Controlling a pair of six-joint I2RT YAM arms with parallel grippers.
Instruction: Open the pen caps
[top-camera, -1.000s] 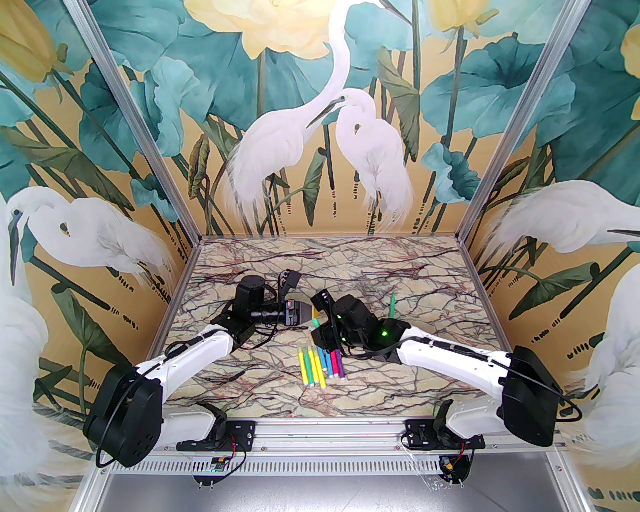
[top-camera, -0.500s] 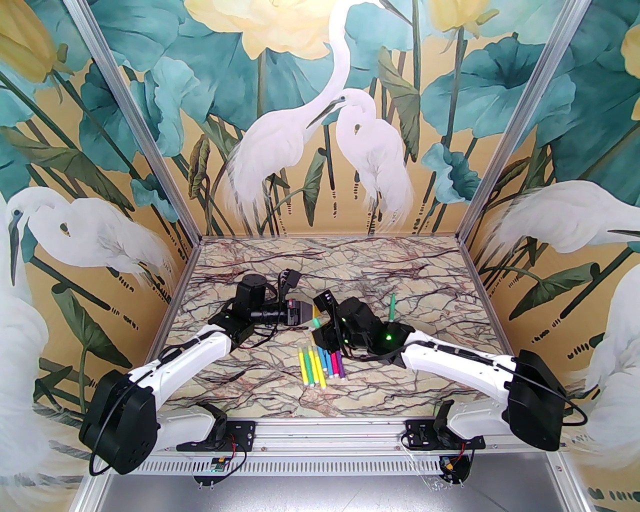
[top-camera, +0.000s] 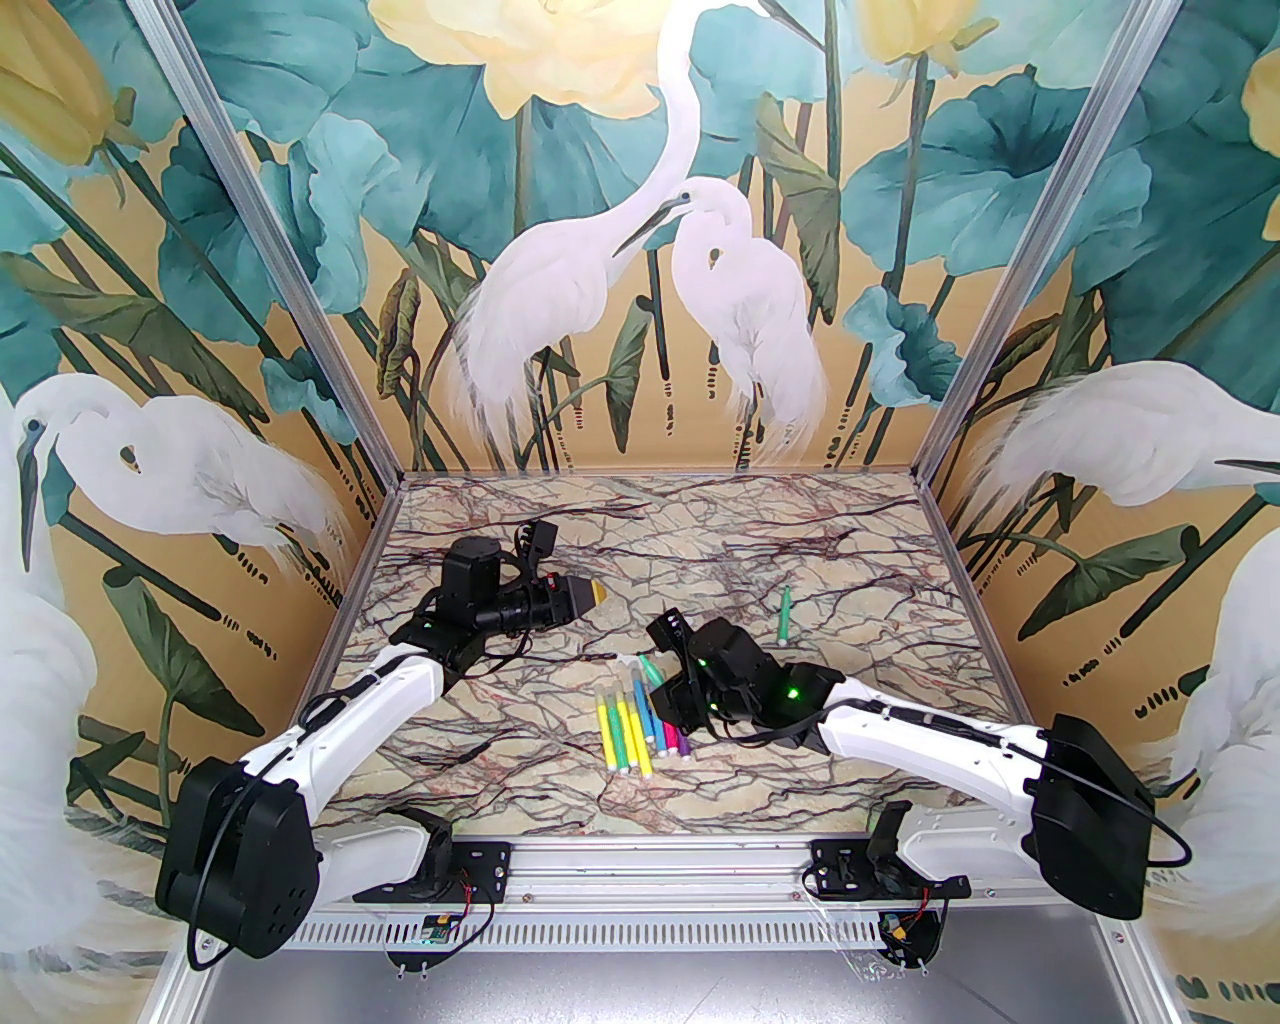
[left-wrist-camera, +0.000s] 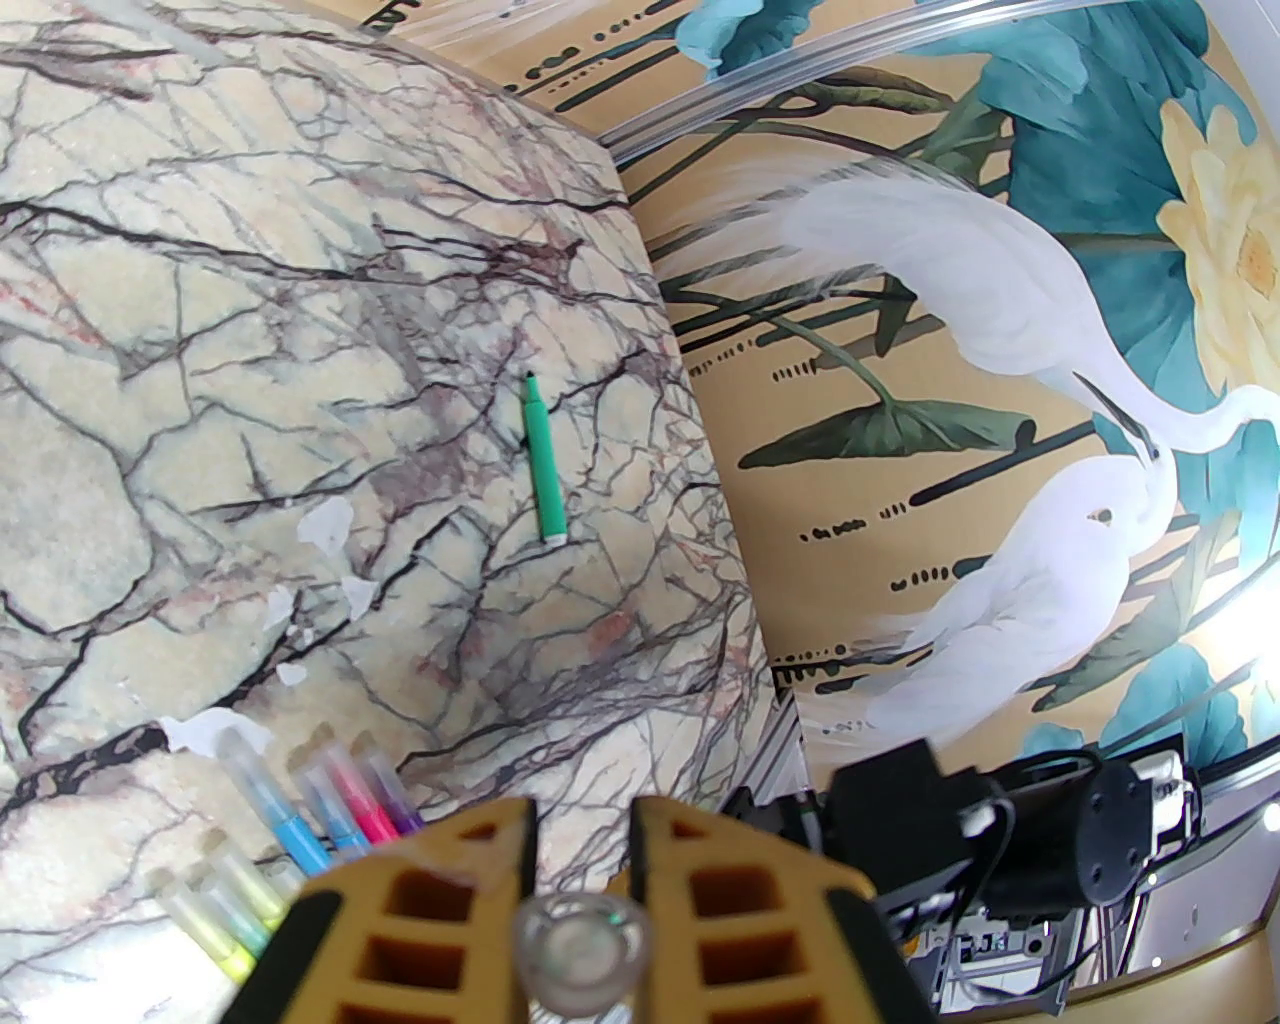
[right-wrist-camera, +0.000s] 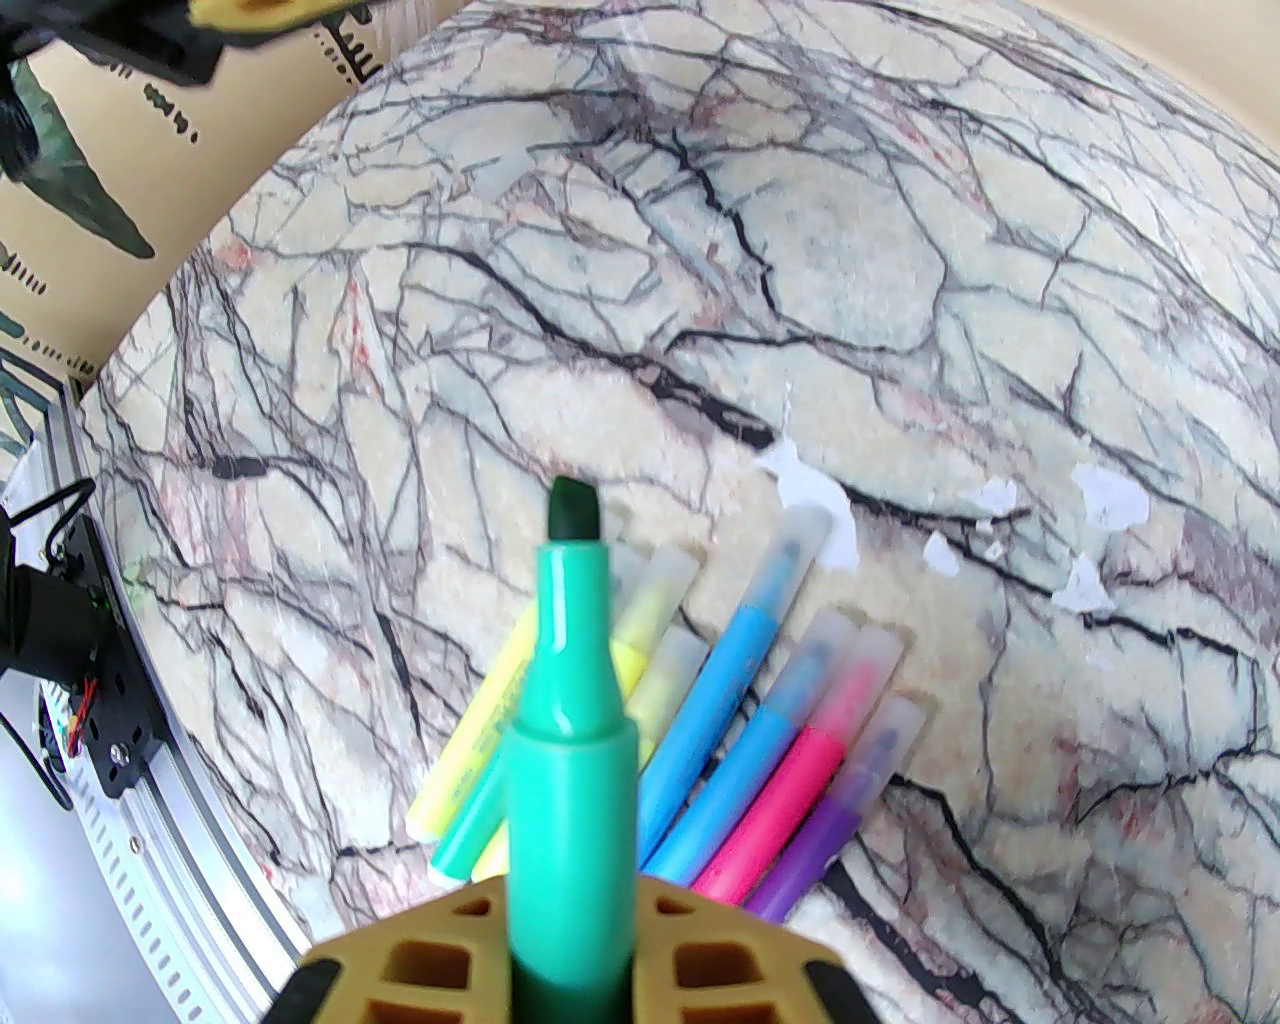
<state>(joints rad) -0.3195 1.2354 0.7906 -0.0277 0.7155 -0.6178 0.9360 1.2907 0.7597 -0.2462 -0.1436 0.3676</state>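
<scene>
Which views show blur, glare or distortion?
Left wrist: fisheye bows the table edge; the cap in the left gripper is soft, too close to focus; blown-out glare at the right edge. Right wrist: same bowing; the gripped green pen is sharp, with a pale highlight along its barrel. Top external: sharp, evenly lit, shadows faint.

Left gripper (top-camera: 596, 592) pinching a clear cap (left-wrist-camera: 580, 945) beyond the pen row (top-camera: 640, 725), right gripper (right-wrist-camera: 572, 895) clamping a green pen (right-wrist-camera: 570, 700) over it.
</scene>
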